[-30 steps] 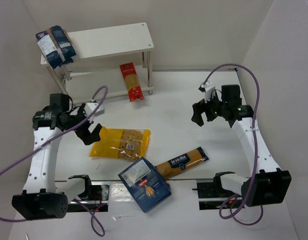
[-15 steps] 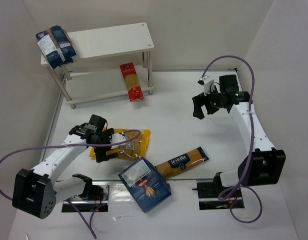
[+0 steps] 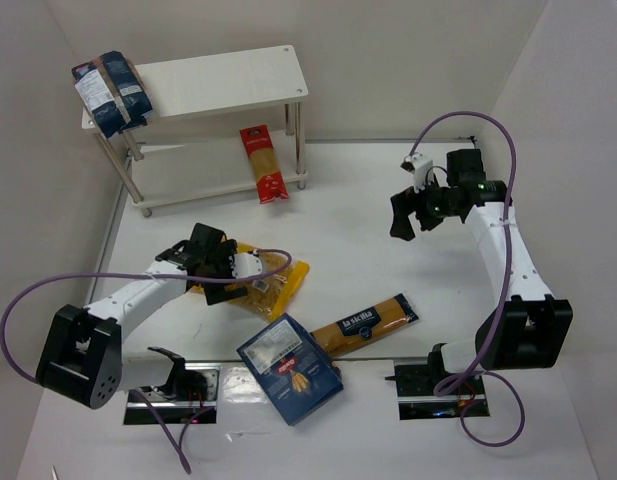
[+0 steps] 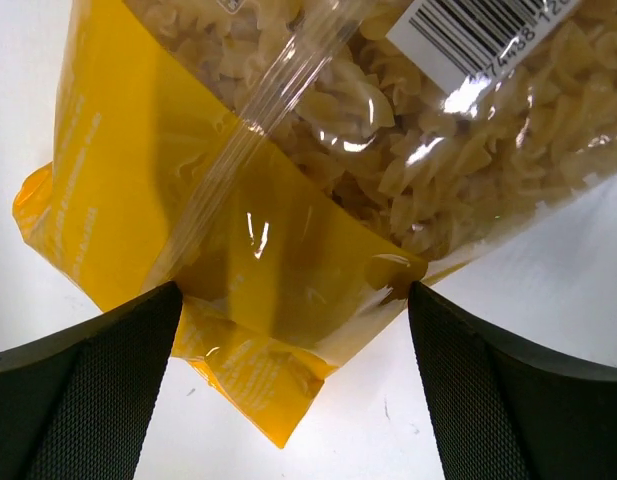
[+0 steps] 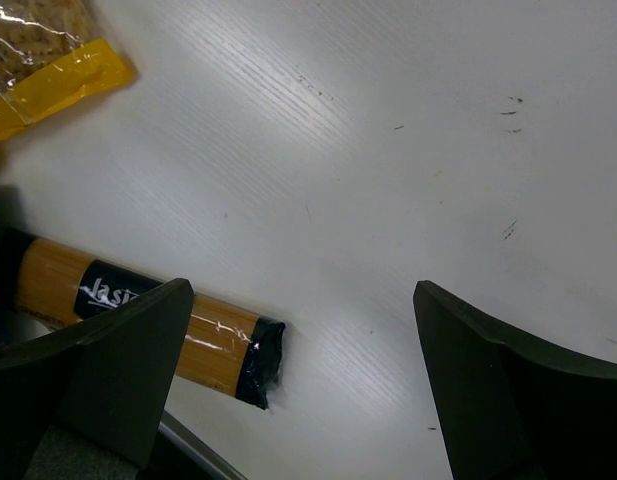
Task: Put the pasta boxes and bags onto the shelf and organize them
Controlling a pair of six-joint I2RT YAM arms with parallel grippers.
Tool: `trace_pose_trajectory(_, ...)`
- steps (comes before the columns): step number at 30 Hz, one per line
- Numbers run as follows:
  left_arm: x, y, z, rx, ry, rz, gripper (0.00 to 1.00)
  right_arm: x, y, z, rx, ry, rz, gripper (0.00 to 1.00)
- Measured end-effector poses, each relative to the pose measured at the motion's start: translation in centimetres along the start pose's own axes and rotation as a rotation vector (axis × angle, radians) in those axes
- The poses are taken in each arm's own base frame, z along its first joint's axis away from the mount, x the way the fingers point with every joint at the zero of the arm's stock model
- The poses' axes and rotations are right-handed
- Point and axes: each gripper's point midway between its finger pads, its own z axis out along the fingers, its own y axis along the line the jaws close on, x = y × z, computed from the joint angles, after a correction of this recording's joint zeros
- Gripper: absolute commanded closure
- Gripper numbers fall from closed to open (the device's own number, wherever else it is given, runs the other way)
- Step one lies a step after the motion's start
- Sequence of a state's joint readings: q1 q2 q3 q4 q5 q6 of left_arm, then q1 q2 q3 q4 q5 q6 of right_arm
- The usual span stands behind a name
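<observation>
We see the white two-tier shelf [image 3: 228, 80] at back left. One dark blue bag sits on its top board's left end. The narrow red spaghetti pack [image 3: 264, 163] lies on the lower board. Lying flat out front: yellow clear-window bag [image 3: 273, 283], blue box [image 3: 289, 368] face up, touching the diagonal orange-and-navy spaghetti pack [image 3: 366, 324].
</observation>
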State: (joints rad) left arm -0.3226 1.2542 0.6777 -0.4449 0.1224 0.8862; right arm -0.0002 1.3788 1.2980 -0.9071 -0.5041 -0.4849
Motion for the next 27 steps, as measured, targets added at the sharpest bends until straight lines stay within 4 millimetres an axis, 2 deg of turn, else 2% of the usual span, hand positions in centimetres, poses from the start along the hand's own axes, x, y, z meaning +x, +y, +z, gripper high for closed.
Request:
trace_pose_trajectory(3, -0.3, 0.2, 0.7, -0.017, 0.004, 0.022, 0.01, 0.0, 0.1, 0.0, -0.007, -0.002, -0.006, 0.0)
trace_pose_trajectory(4, -0.4, 0.2, 0.9, -0.021, 0.008, 0.033, 0.07, 0.0, 0.1, 0.0, -0.008, -0.002, -0.007, 0.0)
trace_pose_trajectory(6, -0.9, 0.2, 1.5, -0.028, 0.014, 0.057, 0.26, 0.0, 0.1, 0.0, -0.009, -0.002, -0.007, 0.0)
trace_pose_trajectory(7, -1.2, 0.1, 1.7, -0.032, 0.015, 0.07, 0.43, 0.0, 0.1, 0.0, -0.009, -0.002, -0.007, 0.0)
trace_pose_trajectory(8, -1.4, 0.2, 1.9, -0.037, 0.017, 0.079, 0.77, 0.0, 0.1, 0.0, -0.009, -0.002, -0.007, 0.0)
trace_pose_trajectory(9, -1.8, 0.2, 2.1, -0.045, 0.018, 0.088, 0.93, 0.0, 0.1, 0.0, -0.009, -0.002, -0.007, 0.0)
trace_pose_trajectory(12, -3.4, 0.7, 2.4, -0.079, 0.004, 0.113, 0.99, 0.0, 0.1, 0.0, -0.008, -0.003, -0.009, 0.0)
trace_pose_trajectory(15, -3.9, 0.7, 2.6, -0.097, 0.01, 0.122, 1.0, -0.1, 0.2, -0.1, -0.006, -0.005, -0.009, 0.0)
trace_pose_trajectory(18, -4.5, 0.5, 1.9, -0.064, 0.015, 0.095, 1.0, -0.2, 0.2, -0.4, 0.002, -0.013, -0.015, 0.0)
trace_pose_trajectory(20, -5.8, 0.5, 1.1, -0.025, -0.001, 0.07, 1.0, -0.3, 0.3, -0.7, 0.006, -0.021, -0.02, 0.0)
trace_pose_trajectory(27, -13.6, 2.1, -3.0, 0.077, -0.198, -0.027, 1.0, -0.3, 1.8, -1.0, -0.067, -0.034, -0.047, 0.0)
